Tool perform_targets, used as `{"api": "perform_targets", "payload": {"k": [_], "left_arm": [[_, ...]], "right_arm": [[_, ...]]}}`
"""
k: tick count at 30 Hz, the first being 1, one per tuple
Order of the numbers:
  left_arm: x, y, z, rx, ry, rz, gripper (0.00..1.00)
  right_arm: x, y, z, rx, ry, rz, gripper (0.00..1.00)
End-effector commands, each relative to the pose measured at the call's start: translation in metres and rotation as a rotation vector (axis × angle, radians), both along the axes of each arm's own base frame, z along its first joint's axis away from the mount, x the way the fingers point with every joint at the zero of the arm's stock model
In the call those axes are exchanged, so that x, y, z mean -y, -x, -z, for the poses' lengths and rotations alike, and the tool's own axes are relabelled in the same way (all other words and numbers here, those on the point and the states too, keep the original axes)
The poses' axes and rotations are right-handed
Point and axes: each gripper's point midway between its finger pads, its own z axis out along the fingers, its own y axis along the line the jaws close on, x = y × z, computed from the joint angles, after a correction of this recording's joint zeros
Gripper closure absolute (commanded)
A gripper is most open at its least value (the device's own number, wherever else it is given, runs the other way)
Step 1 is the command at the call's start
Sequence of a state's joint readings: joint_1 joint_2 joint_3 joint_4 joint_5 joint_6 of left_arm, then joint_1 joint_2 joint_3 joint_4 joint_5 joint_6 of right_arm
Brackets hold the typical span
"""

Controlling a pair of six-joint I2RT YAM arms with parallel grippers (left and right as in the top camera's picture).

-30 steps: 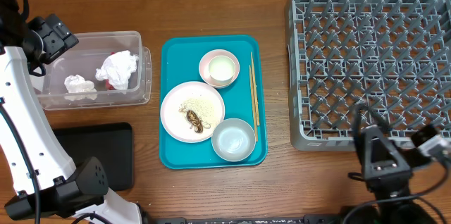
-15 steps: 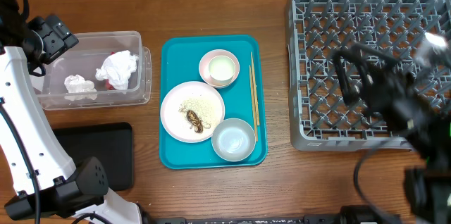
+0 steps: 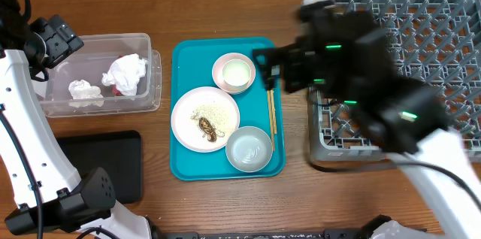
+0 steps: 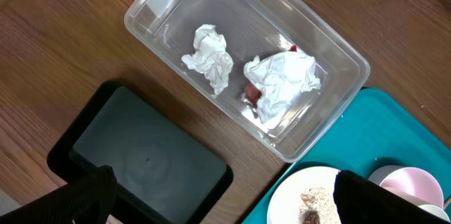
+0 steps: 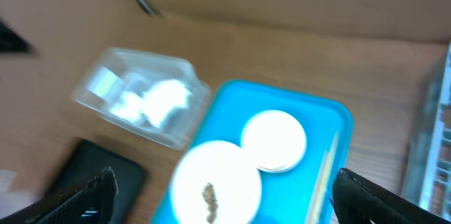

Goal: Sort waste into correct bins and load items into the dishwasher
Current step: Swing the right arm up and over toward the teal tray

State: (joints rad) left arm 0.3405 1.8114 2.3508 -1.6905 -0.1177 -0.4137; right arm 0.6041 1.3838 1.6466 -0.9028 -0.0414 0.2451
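Note:
The clear tub (image 3: 56,106) holds two white tissues (image 3: 126,72) and a red wrapper (image 4: 252,96). The black tray (image 3: 101,164) lies in front of it. On the teal tray (image 3: 184,160) are the plate (image 3: 204,119) with rice and a brown scrap (image 3: 207,128), the pink bowl (image 3: 234,72), the whitish bowl (image 3: 249,149) and chopsticks (image 3: 270,107). A white cup sits in the pink bowl. The grey rack (image 3: 421,36) stands at the right. My left gripper (image 4: 218,203) is open, high over the tub's left end. My right gripper (image 5: 232,203), blurred, is open above the teal tray.
The right arm (image 3: 361,81) stretches blurred across the rack's left half and over the tray's right edge. The left arm's white links (image 3: 30,149) run down the table's left side beside the black tray. Bare wood lies between the trays and the rack.
My right arm has swung from the table's front right up across the rack and left over the teal tray. The left arm and all objects have stayed still.

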Motion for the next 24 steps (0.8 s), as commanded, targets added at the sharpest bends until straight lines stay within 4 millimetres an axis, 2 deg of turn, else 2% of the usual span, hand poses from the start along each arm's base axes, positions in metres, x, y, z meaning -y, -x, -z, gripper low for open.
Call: {"api": "perform_targets", "payload": {"k": [1,3,6,12,16,24], "left_arm": [[-0.002,0.001,-0.001,0.001,-0.009,-0.013,0.0],[-0.002,0.001,-0.001,0.001,-0.009,-0.013,0.0],[-0.002,0.001,-0.001,0.001,-0.009,-0.013,0.0],[-0.002,0.001,-0.001,0.001,-0.009,-0.013,0.0],[-0.002,0.001,-0.001,0.001,-0.009,-0.013,0.0],[-0.002,0.001,-0.001,0.001,-0.009,-0.013,0.0]], "right_arm": [[-0.013,-0.021,0.032,0.036,0.2,0.066,0.0],[-0.035,-0.026,0.059,-0.015,0.259,0.036,0.0],[-0.047,-0.031,0.079,-0.097,0.318,0.021,0.0],[-0.053,-0.038,0.101,-0.231,0.44,0.0,0.0],[-0.066,-0.047,0.104,-0.221,0.418,-0.005,0.0],[-0.116,-0.056,0.077,-0.143,0.194,-0.124,0.0]]}}
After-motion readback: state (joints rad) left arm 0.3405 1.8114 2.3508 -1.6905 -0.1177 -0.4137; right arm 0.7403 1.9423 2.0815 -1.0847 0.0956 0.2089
